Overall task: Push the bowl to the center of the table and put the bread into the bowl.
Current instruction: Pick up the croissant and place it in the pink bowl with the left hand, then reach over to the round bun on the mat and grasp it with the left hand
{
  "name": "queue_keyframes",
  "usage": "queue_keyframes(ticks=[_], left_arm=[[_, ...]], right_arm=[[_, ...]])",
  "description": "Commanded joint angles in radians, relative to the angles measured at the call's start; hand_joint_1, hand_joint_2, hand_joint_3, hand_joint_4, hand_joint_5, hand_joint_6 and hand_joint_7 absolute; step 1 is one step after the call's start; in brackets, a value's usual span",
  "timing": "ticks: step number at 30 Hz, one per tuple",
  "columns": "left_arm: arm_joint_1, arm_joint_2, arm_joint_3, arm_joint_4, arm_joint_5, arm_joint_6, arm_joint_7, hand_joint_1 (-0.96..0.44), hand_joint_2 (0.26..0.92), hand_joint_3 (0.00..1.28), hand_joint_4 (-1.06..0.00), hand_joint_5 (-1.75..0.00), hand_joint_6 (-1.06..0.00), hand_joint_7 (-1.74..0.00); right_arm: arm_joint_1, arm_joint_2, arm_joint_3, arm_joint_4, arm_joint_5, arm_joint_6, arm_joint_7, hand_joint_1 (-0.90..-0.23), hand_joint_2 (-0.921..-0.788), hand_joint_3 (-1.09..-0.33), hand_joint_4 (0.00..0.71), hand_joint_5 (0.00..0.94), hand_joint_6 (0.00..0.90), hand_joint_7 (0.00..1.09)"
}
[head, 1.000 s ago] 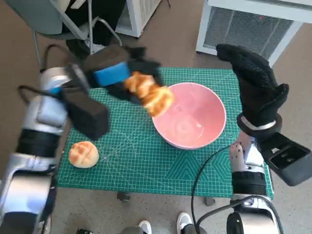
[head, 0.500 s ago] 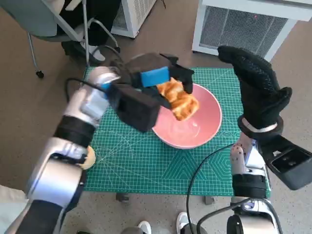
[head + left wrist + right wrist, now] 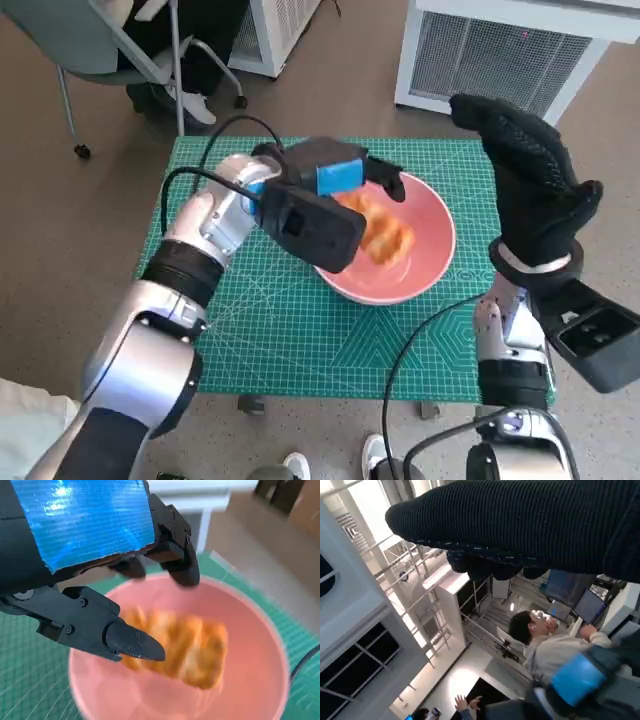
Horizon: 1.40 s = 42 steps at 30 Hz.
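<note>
The pink bowl [image 3: 441, 216] sits on the green mat [image 3: 290, 330], a little right of its middle. A golden piece of bread [image 3: 386, 236] lies inside it. My left hand [image 3: 336, 180] hovers over the bowl's left rim. In the left wrist view its black fingers [image 3: 131, 643] are spread apart above the blurred bread [image 3: 186, 649], clear of it, with the bowl [image 3: 261, 666] beneath. My gloved right hand [image 3: 536, 192] is raised beside the bowl's right side, holding nothing; the glove [image 3: 530, 525] fills the right wrist view's top. My left arm hides the mat's near-left part.
The mat covers the small table up to its edges. A white appliance [image 3: 500, 50] stands on the floor behind, a chair [image 3: 100, 40] at the back left. A black cable [image 3: 408, 352] loops over the mat's near right. A person [image 3: 545, 642] shows in the right wrist view.
My left hand carried the bread rightward from over the mat to above the bowl and let it go; the bread now lies in the bowl. The right hand stayed raised.
</note>
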<state>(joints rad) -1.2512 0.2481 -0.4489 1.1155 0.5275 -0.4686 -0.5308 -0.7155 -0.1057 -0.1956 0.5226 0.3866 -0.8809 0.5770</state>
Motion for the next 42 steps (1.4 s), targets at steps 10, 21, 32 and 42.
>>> queue_keyframes(ticks=[10, 21, 32, 42], left_arm=[[0.096, 0.161, 0.080, -0.283, -0.085, -0.077, -0.050, -0.29, 0.828, 0.00, 0.00, 0.00, -0.22, -0.01], [0.355, 0.433, 0.261, -0.648, -0.300, -0.117, -0.195, -0.30, 0.824, 0.00, -0.04, -0.01, -0.28, -0.03], [0.690, 0.683, 0.447, -0.849, -0.375, -0.105, -0.215, -0.29, 0.826, 0.00, -0.12, -0.03, -0.34, -0.05], [0.971, 0.766, 0.583, -1.018, -0.365, 0.007, -0.194, -0.27, 0.820, 0.00, -0.15, -0.01, -0.36, -0.04]], right_arm=[[0.031, -0.003, 0.012, -0.015, -0.015, 0.001, -0.029, -0.577, -0.921, -0.788, -0.001, 0.421, -0.001, 0.63], [0.034, 0.001, 0.024, -0.032, -0.002, 0.011, -0.025, -0.571, -0.921, -0.788, -0.001, 0.419, -0.001, 0.63], [0.032, 0.009, 0.037, -0.039, 0.009, 0.013, -0.019, -0.570, -0.921, -0.790, -0.001, 0.418, -0.001, 0.64], [0.019, 0.013, 0.044, -0.030, 0.043, 0.033, 0.013, -0.584, -0.921, -0.786, -0.001, 0.419, -0.001, 0.65]])
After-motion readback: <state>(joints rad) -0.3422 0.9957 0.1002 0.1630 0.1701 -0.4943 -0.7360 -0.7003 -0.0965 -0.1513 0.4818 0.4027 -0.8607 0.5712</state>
